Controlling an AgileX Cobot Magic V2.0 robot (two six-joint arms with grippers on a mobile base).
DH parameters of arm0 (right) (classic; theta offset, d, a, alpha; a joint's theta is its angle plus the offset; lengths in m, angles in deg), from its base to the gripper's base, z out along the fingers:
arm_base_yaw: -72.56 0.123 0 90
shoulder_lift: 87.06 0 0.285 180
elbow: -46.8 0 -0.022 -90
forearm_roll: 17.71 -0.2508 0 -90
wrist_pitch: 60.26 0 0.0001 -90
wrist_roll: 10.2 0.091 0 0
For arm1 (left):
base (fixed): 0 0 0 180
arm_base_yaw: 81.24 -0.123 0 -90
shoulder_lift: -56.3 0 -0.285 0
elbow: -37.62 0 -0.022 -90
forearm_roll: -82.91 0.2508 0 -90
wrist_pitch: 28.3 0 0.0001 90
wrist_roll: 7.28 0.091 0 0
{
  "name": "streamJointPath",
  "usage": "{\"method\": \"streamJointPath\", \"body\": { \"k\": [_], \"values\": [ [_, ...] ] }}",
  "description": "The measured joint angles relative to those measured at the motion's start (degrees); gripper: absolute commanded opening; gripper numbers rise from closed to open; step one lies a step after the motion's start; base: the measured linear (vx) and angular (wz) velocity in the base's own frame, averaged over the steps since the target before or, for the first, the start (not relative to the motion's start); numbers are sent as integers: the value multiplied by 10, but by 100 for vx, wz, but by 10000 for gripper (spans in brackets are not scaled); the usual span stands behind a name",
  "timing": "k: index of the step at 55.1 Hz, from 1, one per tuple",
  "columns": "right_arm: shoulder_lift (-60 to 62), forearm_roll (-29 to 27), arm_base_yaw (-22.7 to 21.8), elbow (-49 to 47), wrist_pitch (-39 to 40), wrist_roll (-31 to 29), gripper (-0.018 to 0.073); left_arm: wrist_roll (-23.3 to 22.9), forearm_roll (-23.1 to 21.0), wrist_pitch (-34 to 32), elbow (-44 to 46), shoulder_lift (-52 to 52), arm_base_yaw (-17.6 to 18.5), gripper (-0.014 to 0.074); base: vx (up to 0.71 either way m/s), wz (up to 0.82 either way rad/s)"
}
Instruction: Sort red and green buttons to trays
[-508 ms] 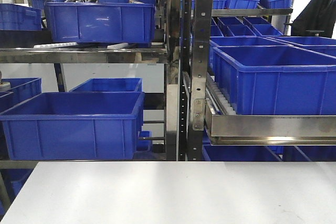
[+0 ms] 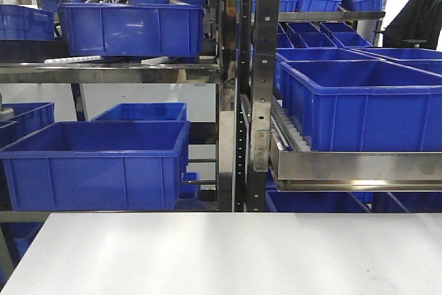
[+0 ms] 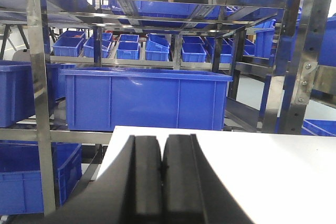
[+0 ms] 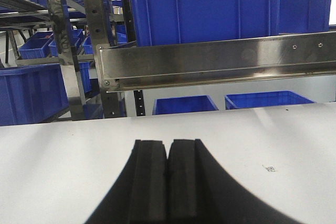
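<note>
Though matte white, table (image 2: 228, 257) before steel racks (image 2: 262, 67) of blue crates (image 2: 97, 167)

Closed right hand (image 4: 168, 163) above white table (image 4: 63, 156)

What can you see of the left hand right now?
The left hand fills the bottom centre of its wrist view: two matte black, rubbery-looking fingers with flat tips and flaring bases. They are pressed together along a thin seam, nothing between them. It points across the white table toward a blue crate. Whether it touches the table cannot be told.
</note>
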Motion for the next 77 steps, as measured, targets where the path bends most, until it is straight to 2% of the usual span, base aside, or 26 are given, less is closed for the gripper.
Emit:
{"method": "streamJointPath", "body": {
  "k": [13,23,38,43,51,57,68,77],
  "values": [
    [0,0,0,0,0,0,-9,0,0,-2,0,0,0,-6,0,0],
    [0,0,0,0,12,0,-9,0,0,-33,0,0,0,-6,0,0],
    [0,0,0,-1,151,0,-9,-20,0,-103,18,0,0,-5,0,0],
    [-2,0,0,-31,101,-1,-9,-24,0,-91,59,-3,0,-3,0,0],
    [-59,1,0,-137,-78,-1,-4,-25,2,-25,145,-63,0,7,0,0],
    [-121,11,0,-178,-168,-1,1,-25,3,2,176,-133,0,11,0,0],
    [-232,35,0,-186,-200,-1,49,-25,3,27,172,-258,0,21,0,0],
    [-285,36,0,-187,-181,-1,127,-25,3,54,166,-332,0,105,0,0]
  ]
}}
